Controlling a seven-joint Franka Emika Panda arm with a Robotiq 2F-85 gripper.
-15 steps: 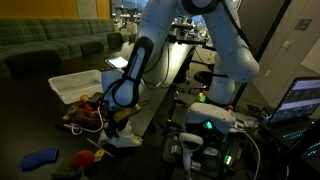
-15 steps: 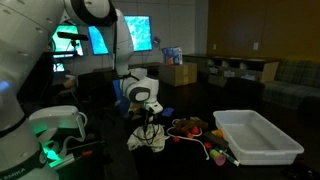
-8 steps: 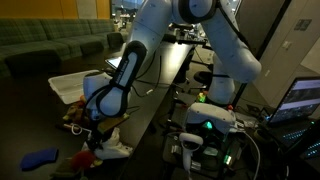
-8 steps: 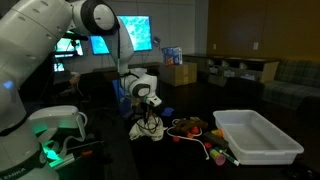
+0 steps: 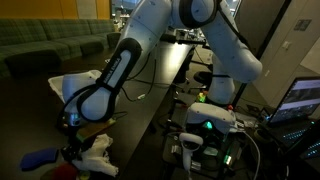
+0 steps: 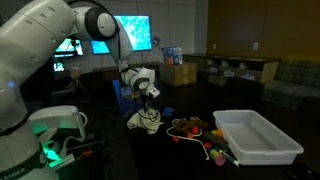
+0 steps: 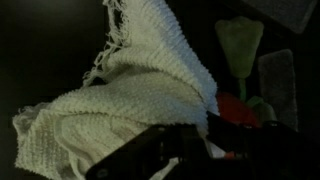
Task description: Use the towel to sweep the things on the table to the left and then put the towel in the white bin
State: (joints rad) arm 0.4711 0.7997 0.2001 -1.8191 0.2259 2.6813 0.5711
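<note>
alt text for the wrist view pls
A white knitted towel with a frayed fringe fills most of the frame against the dark table, pinched by the shut gripper at the bottom edge. To its right, a pale green item and a red item show.

A dim lab in an office lounge: a long sofa lines the wall, bright monitors glow, and cardboard boxes sit beyond the robot.

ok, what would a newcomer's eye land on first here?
The big white arm bends down over the dark table, its gripper shut on the towel, which is bunched up beneath it. Right beside the towel lies a cluster of small colourful things, with the white bin just beyond them.
</note>
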